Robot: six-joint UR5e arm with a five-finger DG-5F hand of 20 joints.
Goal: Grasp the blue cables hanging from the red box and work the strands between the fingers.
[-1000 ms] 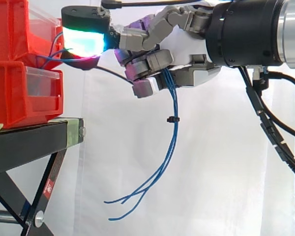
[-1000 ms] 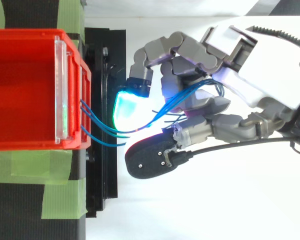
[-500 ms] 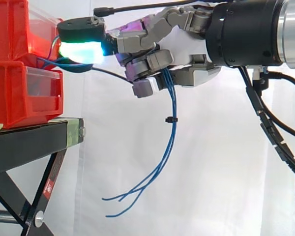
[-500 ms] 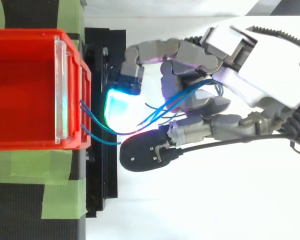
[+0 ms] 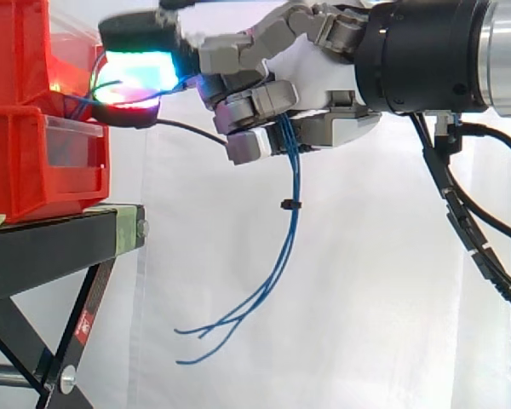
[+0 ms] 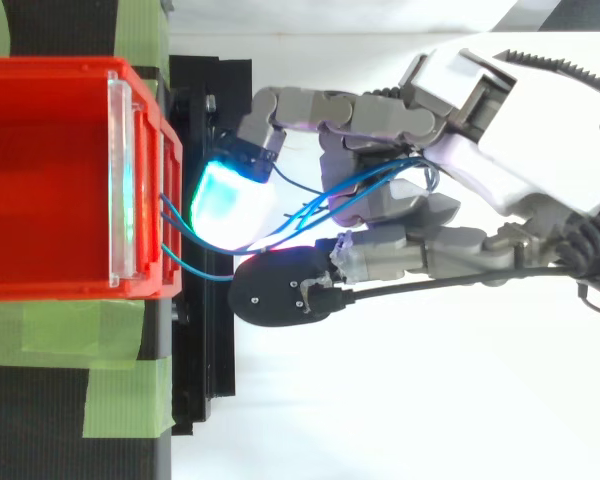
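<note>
The hand (image 5: pixel 324 94) is closed on the cables (image 5: pixel 285 247). Its lower fingers curl round the bundle, and a glowing pad (image 6: pixel 225 200) reaches out just beside the front of the bin (image 6: pixel 40 170). The cables leave the bin front, run roughly level to the hand, pass through the curled fingers and hang below it. The long axis of the hanging section is near vertical. The free ends curve toward the stand (image 5: pixel 60 247), well apart from it. A black tie (image 5: pixel 286 204) sits on the bundle.
</note>
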